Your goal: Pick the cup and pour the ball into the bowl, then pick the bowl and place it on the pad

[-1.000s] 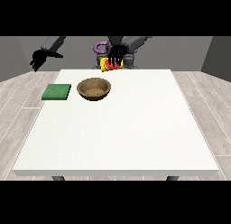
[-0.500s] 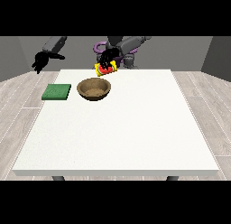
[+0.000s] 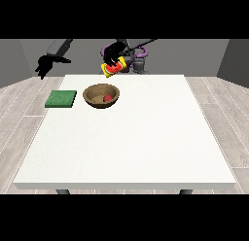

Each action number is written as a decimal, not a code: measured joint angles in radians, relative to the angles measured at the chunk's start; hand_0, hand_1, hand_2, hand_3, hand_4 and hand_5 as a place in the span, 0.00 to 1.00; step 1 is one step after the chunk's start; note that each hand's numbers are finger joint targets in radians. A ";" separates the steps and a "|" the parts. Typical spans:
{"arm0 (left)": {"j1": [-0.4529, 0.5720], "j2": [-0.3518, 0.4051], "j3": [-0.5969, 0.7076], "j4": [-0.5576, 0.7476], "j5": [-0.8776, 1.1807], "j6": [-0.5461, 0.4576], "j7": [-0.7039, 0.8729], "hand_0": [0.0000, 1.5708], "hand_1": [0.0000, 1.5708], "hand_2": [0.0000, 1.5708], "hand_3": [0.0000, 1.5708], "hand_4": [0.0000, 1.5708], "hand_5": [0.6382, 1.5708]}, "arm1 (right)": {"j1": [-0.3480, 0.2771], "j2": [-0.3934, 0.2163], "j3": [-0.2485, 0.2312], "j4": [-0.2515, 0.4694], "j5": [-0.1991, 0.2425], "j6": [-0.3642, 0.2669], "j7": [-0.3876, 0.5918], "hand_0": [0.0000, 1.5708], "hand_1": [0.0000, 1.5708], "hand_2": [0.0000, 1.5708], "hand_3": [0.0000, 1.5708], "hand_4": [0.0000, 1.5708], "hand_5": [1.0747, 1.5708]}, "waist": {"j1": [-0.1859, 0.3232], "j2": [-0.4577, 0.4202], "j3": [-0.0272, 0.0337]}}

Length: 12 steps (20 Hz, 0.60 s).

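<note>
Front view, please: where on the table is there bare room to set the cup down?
The table is bare across its near half and the view's right side. The far left corner is crowded: the pad, the bowl holding the ball, with the cup tilted above in a hand.

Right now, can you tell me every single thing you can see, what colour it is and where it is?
Table: one, white, fills the middle of the view.
Bowl: one, brown, on the table near its far edge.
Ball: one, red, inside the bowl.
Pad: one, green, flat on the table beside the bowl, at the view's left.
Cup: one, yellow with red showing on its side, tipped over in the air beyond the bowl.
Hand at the view's right: black, curled round the cup.
Hand at the view's left: black, in the air beyond the pad, holding nothing.
</note>
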 measured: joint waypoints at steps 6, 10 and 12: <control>-0.015 -0.005 0.009 -0.054 -0.071 -0.070 -0.034 0.96 0.96 1.00 1.00 0.77 0.88 | 0.014 -0.038 -0.024 0.034 -0.015 0.025 -0.024 0.00 0.00 0.00 0.00 0.13 0.95 | 0.025 0.010 -0.0005; 0.016 -0.003 0.034 -0.098 -0.067 -0.050 -0.043 0.00 0.00 1.00 1.00 0.84 0.78 | 0.002 -0.021 -0.023 0.051 -0.026 0.028 0.001 0.00 0.00 0.00 0.00 0.30 0.97 | 0.048 0.026 -0.0007; 0.044 0.002 0.105 -0.139 -0.001 -0.001 -0.048 0.09 0.09 1.00 1.00 0.64 0.97 | 0.002 -0.031 -0.030 0.057 -0.036 0.035 0.027 0.00 0.00 0.00 0.00 0.31 0.98 | 0.076 0.025 -0.0019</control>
